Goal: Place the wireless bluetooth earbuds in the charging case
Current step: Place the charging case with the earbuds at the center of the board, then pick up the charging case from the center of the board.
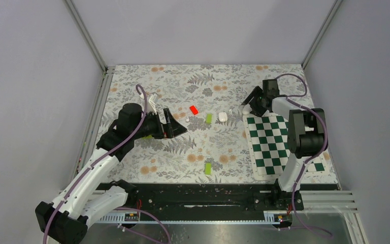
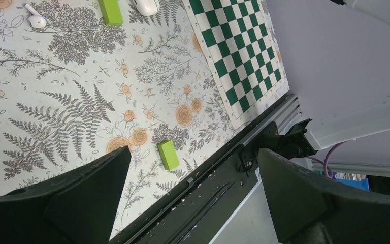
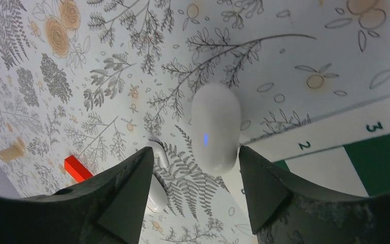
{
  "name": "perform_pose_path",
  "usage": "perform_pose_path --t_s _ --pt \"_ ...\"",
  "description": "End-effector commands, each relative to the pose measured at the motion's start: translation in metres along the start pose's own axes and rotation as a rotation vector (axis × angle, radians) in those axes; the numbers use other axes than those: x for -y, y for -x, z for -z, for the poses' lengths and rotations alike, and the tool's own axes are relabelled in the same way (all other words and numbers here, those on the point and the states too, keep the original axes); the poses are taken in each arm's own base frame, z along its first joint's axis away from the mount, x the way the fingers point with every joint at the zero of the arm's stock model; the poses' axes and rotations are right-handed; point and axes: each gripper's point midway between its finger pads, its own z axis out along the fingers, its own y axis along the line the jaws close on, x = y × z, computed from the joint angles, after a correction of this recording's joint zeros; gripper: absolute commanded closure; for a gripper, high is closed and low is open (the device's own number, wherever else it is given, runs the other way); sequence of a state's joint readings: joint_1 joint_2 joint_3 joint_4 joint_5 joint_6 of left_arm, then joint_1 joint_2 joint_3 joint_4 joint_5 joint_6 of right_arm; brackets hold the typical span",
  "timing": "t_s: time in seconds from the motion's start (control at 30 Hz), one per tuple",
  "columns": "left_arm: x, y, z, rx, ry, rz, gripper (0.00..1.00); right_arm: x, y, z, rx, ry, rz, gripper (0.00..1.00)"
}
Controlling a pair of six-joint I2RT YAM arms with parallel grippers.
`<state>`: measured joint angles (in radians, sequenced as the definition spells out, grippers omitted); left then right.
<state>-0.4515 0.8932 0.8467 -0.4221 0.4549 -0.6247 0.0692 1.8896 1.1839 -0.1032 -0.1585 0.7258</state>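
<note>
White charging case [image 3: 215, 129] with a blue spot, centre of the right wrist view, lying by the chessboard mat [image 3: 381, 162], between the spread fingers of the right gripper [image 3: 195, 149], one earbud [image 2: 35, 20] upper left in the left wrist view, left gripper [image 2: 194, 151] spread wide, empty

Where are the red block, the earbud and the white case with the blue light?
red block [image 1: 194, 109], top view, middle of its top face.
earbud [image 2: 36, 21], left wrist view, its round head.
case [image 3: 215, 127], right wrist view, middle of its shell.
</note>
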Motion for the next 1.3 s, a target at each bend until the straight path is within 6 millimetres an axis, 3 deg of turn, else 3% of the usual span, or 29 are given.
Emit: perform_pose_path --t_s 0.0,0.17,0.33,0.67,1.1,1.27 --pt "0.020 0.018 0.005 0.047 -0.058 -0.048 0.01 -0.007 0.005 0.028 0.063 0.015 0.046 0.30" --pt "0.018 0.019 0.002 0.043 -0.054 -0.047 0.01 -0.003 -0.010 0.045 0.109 -0.011 0.141 0.26" --pt "0.016 0.022 -0.002 0.056 -0.049 -0.041 0.01 -0.032 -0.044 0.053 0.087 -0.024 0.363 0.26" --pt "0.016 0.023 0.005 0.090 -0.047 -0.056 0.01 -0.061 -0.083 0.033 -0.092 -0.107 0.661 0.29" --pt "0.013 0.021 0.011 0.110 -0.029 -0.064 0.01 -0.057 -0.117 -0.001 -0.199 -0.176 0.735 0.35" --pt "0.011 0.019 0.010 0.103 -0.028 -0.061 0.01 -0.057 -0.117 -0.004 -0.186 -0.201 0.760 0.47"
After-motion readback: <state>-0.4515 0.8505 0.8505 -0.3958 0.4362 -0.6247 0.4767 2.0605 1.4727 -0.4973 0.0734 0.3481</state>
